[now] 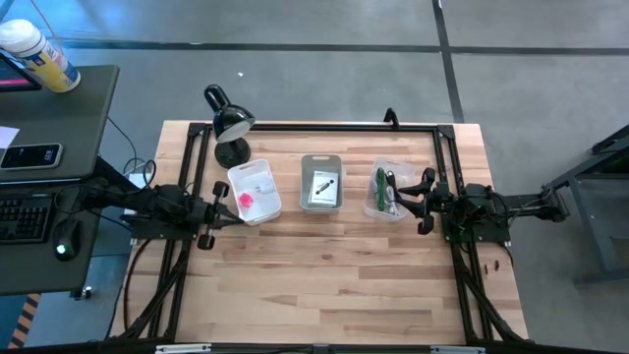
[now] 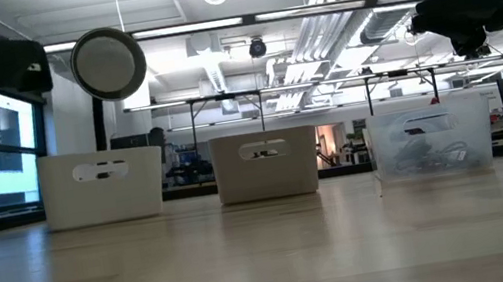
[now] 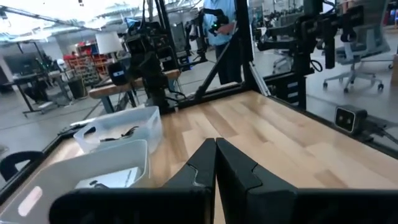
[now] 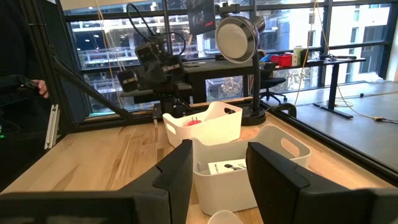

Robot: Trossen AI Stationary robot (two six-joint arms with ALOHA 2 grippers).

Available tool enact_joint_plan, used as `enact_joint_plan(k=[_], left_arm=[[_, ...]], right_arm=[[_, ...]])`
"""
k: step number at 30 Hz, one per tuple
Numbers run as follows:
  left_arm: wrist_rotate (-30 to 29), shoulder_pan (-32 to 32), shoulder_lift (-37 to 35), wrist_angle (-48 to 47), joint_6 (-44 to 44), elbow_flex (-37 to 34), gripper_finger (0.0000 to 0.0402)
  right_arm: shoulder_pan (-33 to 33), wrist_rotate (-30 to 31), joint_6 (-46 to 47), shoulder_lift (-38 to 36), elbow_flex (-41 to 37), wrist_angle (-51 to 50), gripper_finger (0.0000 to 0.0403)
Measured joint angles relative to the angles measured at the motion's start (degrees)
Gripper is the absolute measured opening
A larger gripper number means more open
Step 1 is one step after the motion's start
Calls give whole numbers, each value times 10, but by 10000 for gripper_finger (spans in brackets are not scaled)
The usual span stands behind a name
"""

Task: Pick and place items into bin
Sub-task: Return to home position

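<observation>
Three bins stand in a row on the table. The white bin (image 1: 254,192) holds a pink cube (image 1: 246,200). A white packet with a dark part (image 1: 323,187) lies in the grey bin (image 1: 321,182). The clear bin (image 1: 388,189) holds green, black and white cords (image 1: 382,187). My left gripper (image 1: 236,216) hovers shut beside the white bin's near left side, its fingers together in the left wrist view (image 3: 216,163). My right gripper (image 1: 405,199) hangs open at the clear bin's right side, with nothing between its fingers (image 4: 219,171). Neither touches anything.
A black desk lamp (image 1: 228,126) stands behind the white bin. A black frame (image 1: 324,126) runs along the table's far and side edges. Bare wood (image 1: 324,275) lies in front of the bins. A person stands beyond the table (image 3: 217,18).
</observation>
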Motion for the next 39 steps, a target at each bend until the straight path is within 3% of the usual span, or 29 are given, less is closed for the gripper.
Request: enact_joint_plan(k=[14,22,31,39], left_arm=[[5,0,0,0,-110,0,1],[4,1,0,2,-123,0,1],[11,97,0,2,-122,0,1],[10,94,0,2,-122,0,1]], right_arm=[[0,0,0,0,0,0,140],[0,0,0,0,0,0,140],[0,0,0,0,0,0,140],[0,0,0,0,0,0,140]])
